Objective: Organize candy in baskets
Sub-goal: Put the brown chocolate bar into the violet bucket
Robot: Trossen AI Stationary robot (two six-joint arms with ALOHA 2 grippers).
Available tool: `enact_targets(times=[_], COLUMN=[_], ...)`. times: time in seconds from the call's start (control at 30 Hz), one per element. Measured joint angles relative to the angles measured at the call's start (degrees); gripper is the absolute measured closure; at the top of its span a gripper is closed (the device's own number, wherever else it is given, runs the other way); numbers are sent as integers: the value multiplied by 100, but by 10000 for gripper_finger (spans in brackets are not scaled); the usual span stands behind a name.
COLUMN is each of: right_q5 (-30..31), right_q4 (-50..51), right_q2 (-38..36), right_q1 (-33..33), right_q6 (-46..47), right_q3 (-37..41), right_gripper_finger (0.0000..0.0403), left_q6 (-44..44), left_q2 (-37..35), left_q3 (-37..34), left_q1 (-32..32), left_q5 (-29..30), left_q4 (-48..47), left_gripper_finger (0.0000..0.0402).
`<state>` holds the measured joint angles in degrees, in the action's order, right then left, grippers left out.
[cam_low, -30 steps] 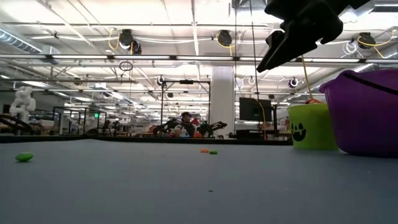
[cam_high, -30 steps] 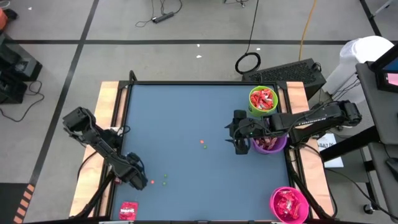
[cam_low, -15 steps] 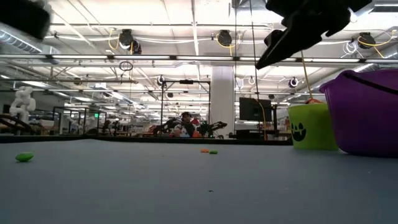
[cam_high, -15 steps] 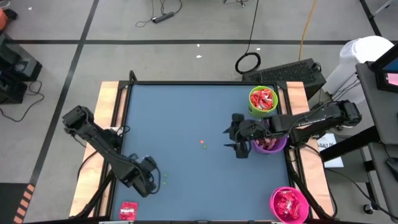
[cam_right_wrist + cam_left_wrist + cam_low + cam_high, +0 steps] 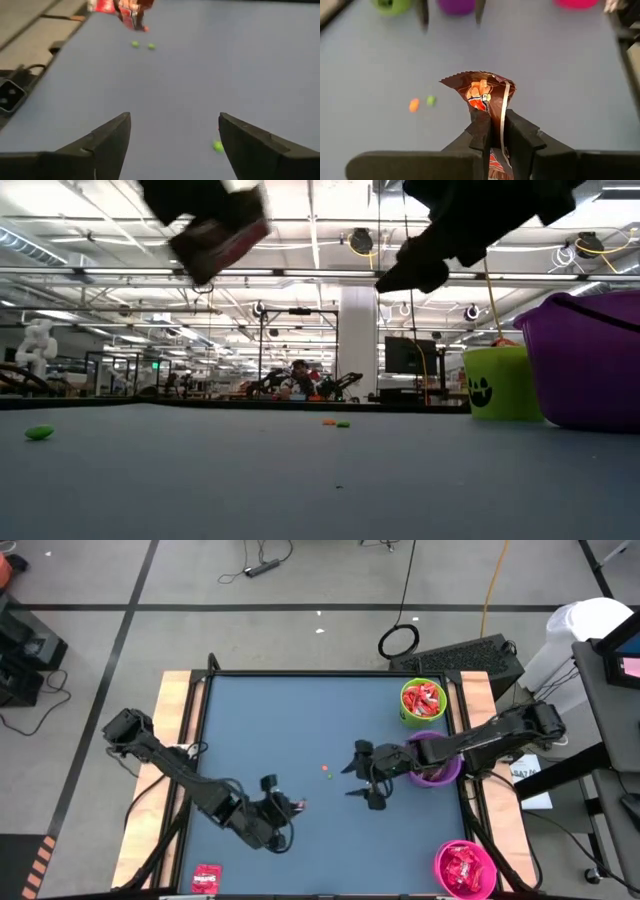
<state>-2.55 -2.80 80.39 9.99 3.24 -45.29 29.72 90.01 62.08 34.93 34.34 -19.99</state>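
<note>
Your left gripper (image 5: pixel 492 131) pinches a candy (image 5: pixel 487 94) above the near-left table (image 5: pixel 270 720). Your right gripper (image 5: pixel 366 784) hangs spread wide, empty, left of the purple basket (image 5: pixel 440 772). Workshop room behind.

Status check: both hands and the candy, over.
Left hand shut on maroon candy, lifted over table. Right hand open, empty, beside purple basket. Path clear.

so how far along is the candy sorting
Mostly done: the green basket, purple basket and pink basket already hold candy. In hand: the left gripper is shut on a maroon candy above the table; the right gripper is open. Left: one red candy at the table's near edge.
</note>
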Motion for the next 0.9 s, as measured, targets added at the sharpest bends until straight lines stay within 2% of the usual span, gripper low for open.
enact_targets(times=[0.13, 0.33, 0.43, 0.6, 0.77, 0.9], right_q5=[-75, -78, -200, -798, -827, -804], right_q4=[-855, -2317, -2574, -2663, -2706, -2664], right_q2=[450, 995, 1128, 1177, 1179, 1179], right_q1=[65, 113, 134, 143, 138, 132], right_q6=[-275, -697, -772, -841, -844, -894], right_q3=[4, 4, 4, 2, 0, -1], right_gripper_finger=[106, 113, 118, 133, 165, 223], left_q6=[-962, -1704, -1813, -1993, -2123, -2123], left_q2=[127, 421, 524, 568, 567, 567], left_q3=[-4, -4, -4, -4, -4, -4], left_q1=[-194, -530, -659, -828, -922, -977], left_q5=[-2, -158, -211, -216, -279, -289], left_q4=[786, 1717, 1778, 1895, 2094, 2187], left_gripper_finger=[350, 350, 350, 350, 350, 349])
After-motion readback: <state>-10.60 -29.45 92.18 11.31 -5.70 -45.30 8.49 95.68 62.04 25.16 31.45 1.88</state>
